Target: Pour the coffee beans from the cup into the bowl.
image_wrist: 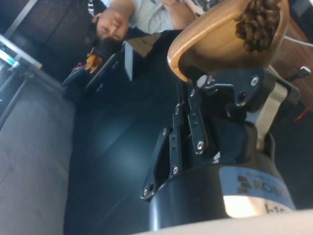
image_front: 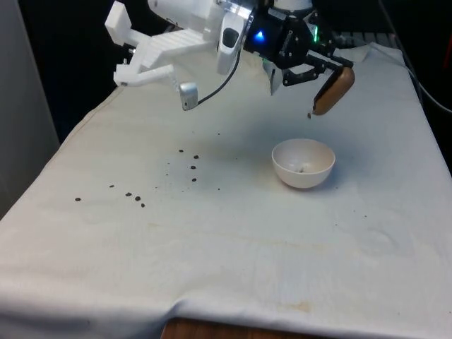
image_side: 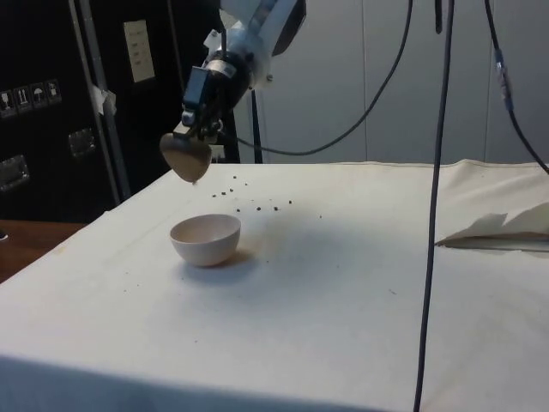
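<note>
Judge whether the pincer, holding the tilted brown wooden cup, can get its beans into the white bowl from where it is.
Probably yes: the pincer holds the brown wooden cup tilted above the white bowl, with nothing between them.

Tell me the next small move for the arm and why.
Probably tip the cup a little further over the bowl. The gripper holds it tilted above the bowl, a bean is falling from its lip, beans remain inside, and few lie in the bowl. Stray beans on the cloth argue for tipping slowly.
</note>
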Available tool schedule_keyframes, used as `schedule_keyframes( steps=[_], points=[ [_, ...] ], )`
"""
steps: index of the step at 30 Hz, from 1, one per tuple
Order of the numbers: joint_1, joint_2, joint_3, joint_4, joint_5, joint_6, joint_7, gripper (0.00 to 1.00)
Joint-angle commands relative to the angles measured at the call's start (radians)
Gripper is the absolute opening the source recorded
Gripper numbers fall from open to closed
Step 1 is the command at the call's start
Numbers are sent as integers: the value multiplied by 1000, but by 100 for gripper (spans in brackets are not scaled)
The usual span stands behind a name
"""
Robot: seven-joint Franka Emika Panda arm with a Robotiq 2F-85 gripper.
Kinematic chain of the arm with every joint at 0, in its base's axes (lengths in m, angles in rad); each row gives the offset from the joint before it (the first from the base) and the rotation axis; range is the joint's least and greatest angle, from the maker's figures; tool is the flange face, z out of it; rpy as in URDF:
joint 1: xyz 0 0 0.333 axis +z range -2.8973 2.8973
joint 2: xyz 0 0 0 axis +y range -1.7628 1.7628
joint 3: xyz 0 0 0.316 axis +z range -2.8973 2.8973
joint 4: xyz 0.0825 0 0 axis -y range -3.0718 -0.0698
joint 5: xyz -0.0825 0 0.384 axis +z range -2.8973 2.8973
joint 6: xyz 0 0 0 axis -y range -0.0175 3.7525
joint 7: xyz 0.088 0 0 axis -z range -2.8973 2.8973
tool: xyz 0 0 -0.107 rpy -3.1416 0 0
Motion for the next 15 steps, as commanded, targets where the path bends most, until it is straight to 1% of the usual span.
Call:
schedule_keyframes(
  steps=[1, 2, 7, 9, 10, 11, 15],
  points=[
    [0, 3, -3, 1, 3, -9, -1, 0],
    [-6, 9, -4, 6, 16, -29, 0, 0],
    [-6, 21, -20, 10, 45, -75, -7, 0],
    [-8, 25, -24, 11, 53, -89, -9, 0],
    [-2, 19, -27, 5, 47, -78, -11, 0],
    [-8, 27, -26, 11, 58, -97, -10, 0],
    [-9, 37, -39, 14, 83, -135, -13, 0]
  ],
)
